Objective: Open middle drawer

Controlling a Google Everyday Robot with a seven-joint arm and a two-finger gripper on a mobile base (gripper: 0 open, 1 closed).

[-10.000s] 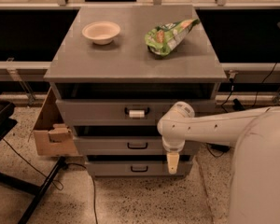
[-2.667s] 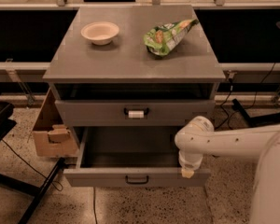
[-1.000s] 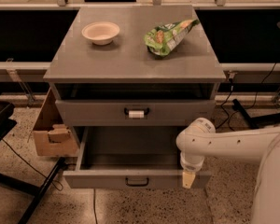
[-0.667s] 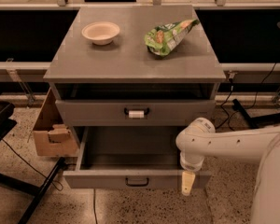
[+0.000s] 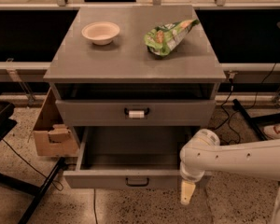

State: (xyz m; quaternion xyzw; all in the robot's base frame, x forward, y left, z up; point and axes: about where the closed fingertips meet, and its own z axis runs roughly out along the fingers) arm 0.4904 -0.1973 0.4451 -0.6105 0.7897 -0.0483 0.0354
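Observation:
The grey three-drawer cabinet (image 5: 135,64) stands in the middle of the camera view. Its middle drawer (image 5: 130,177) is pulled far out toward me, showing a grey inside and a small black bar handle (image 5: 137,182) on its flat front. The top drawer (image 5: 135,112), with a white tag on its handle, is closed. The lowest drawer is hidden under the open one. My gripper (image 5: 187,193) hangs down from the white arm (image 5: 233,157), just off the right end of the open drawer's front, touching nothing that I can see.
A pale bowl (image 5: 101,32) and a green snack bag (image 5: 170,34) lie on the cabinet top. A cardboard box (image 5: 53,132) sits on the floor at the left. Black stand legs (image 5: 37,195) and cables cross the speckled floor at the left and right.
The middle drawer went from shut to pulled far out. Since then my gripper has dropped slightly lower beside the drawer's right front corner.

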